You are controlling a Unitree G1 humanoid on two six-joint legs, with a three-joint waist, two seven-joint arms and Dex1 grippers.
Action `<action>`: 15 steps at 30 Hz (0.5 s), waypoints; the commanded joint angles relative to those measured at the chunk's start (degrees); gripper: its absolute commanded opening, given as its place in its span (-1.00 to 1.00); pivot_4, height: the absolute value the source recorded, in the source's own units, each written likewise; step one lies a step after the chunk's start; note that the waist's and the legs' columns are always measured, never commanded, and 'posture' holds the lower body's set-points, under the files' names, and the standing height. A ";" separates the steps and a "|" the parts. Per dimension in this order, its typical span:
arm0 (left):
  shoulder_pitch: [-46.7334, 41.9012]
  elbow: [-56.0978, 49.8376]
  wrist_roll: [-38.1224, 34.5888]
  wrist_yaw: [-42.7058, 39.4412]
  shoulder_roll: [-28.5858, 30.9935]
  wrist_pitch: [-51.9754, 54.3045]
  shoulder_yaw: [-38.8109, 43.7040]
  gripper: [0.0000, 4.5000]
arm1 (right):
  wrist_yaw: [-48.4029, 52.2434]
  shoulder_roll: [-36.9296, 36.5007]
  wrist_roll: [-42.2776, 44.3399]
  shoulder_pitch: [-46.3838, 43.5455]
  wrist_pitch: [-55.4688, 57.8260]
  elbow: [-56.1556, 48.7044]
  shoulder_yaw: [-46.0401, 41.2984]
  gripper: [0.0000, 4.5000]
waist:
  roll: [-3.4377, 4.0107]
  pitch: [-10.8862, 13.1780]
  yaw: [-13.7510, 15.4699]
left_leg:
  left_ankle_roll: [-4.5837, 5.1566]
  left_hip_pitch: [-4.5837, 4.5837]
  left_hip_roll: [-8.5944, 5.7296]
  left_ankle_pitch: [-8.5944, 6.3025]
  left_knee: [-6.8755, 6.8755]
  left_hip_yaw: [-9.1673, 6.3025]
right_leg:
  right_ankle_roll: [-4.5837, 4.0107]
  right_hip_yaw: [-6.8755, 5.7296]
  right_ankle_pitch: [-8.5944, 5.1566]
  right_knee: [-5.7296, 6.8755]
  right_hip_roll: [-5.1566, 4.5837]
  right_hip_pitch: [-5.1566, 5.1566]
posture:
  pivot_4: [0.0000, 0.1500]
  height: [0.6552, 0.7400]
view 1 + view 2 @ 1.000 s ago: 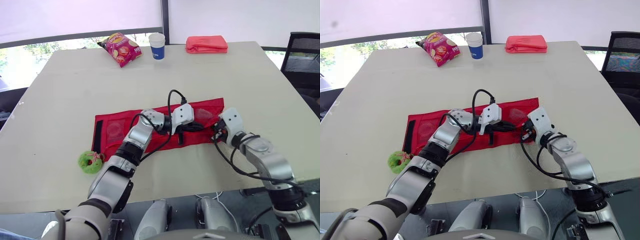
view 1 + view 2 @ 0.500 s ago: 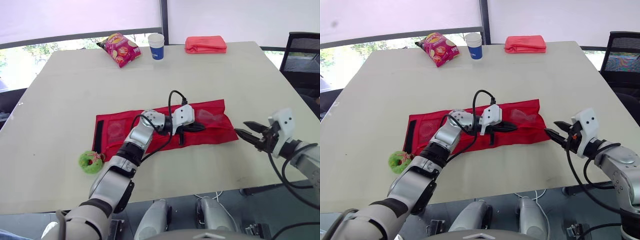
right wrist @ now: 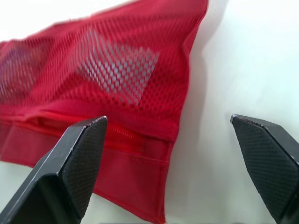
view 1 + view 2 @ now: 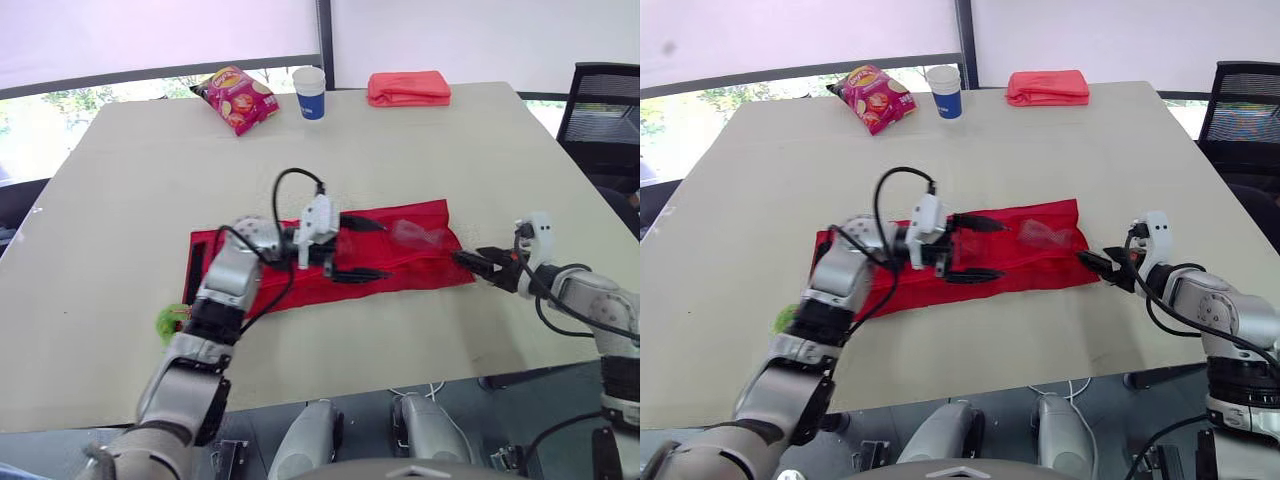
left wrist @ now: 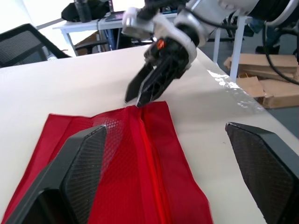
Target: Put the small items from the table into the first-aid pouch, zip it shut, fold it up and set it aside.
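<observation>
L gripper (image 4: 375, 248) has slid back over the flat red mesh first-aid pouch (image 4: 420, 262) on the beige table (image 4: 450, 150), R gripper (image 4: 465, 260) swung in to its right zip end, both w/ fingers spread & empty, prob. to pin it and zip.

First-aid pouch (image 4: 405, 265): red, with fine mesh panels. Tabletop (image 4: 150, 180): plain beige. Round item (image 4: 170, 322): green. Snack bag (image 4: 233, 97): magenta with yellow print. Cup (image 4: 310, 92): white above, blue below. Folded cloth (image 4: 408, 88): coral red.

Open tabletop (image 4: 470, 170) around the pouch (image 4: 420, 265); chip bag (image 4: 234, 97), cup (image 4: 310, 92), cloth (image 4: 408, 88) well behind.
</observation>
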 commanded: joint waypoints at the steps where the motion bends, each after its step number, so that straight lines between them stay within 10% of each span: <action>1: 2.77 -12.22 -8.10 2.06 4.51 7.99 6.46 1.00 | 2.81 -0.07 -2.02 -2.31 -3.28 3.14 3.39 0.78 | -0.03 0.01 -0.05 | 0.01 0.00 -0.01 0.00 0.01 -0.01 | 0.00 -0.02 0.00 0.00 0.03 0.01 | 1.00 0.99; 10: 10.70 -23.70 -11.87 6.00 15.82 14.25 14.44 1.00 | 10.08 -3.12 -3.65 -3.83 -7.48 6.96 5.11 -0.96 | -0.01 0.01 0.35 | -0.03 0.00 -0.02 0.01 -0.01 -0.01 | 0.00 -0.03 -0.01 -0.03 0.05 0.01 | 1.00 0.99; 15: 12.00 -24.94 -11.96 8.05 16.02 13.89 14.28 1.00 | 10.48 -5.14 -2.85 -2.43 -7.00 5.52 1.99 -0.96 | -0.01 0.02 0.51 | -0.22 -0.02 -0.04 0.12 -0.01 -0.01 | 0.00 -0.04 -0.01 -0.05 0.03 0.01 | 1.00 0.99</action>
